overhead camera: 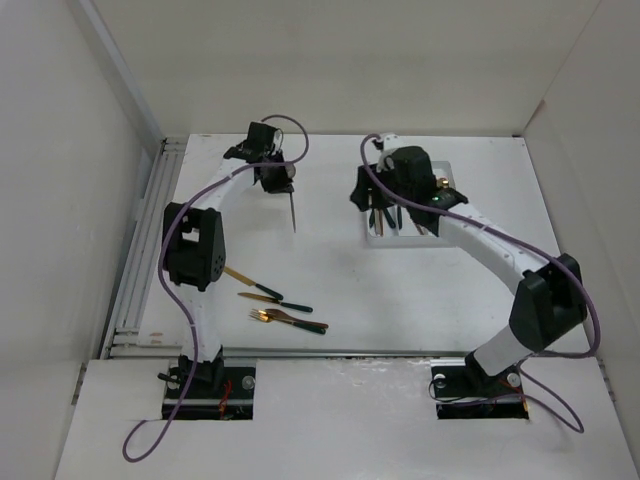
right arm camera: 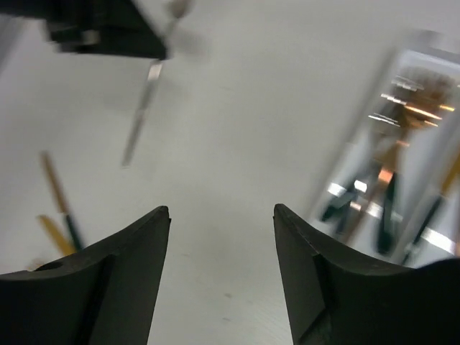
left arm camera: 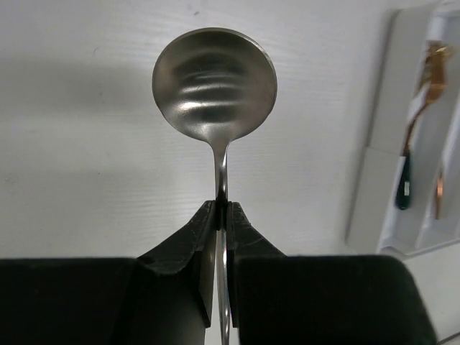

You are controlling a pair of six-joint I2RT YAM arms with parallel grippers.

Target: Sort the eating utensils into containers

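Observation:
My left gripper (left arm camera: pixel 223 206) is shut on the neck of a silver spoon (left arm camera: pixel 214 79), whose round bowl points away from the camera. In the top view that spoon (overhead camera: pixel 293 212) hangs above the table at the back left, under the left gripper (overhead camera: pixel 283 186). The white tray of containers (overhead camera: pixel 371 237) lies at the back right, with several dark-handled copper utensils (left arm camera: pixel 405 188) in it. My right gripper (right arm camera: pixel 221 212) stands open and empty beside the tray (right arm camera: pixel 363 147), above bare table. Four utensils (overhead camera: pixel 283 318) lie loose near the left arm.
White walls close in the table on the left, back and right. A slotted rail (overhead camera: pixel 135 300) runs along the left edge. The left arm's elbow (overhead camera: pixel 195 245) stands just above the loose utensils. The purple cables (overhead camera: pixel 500 235) loop over both arms.

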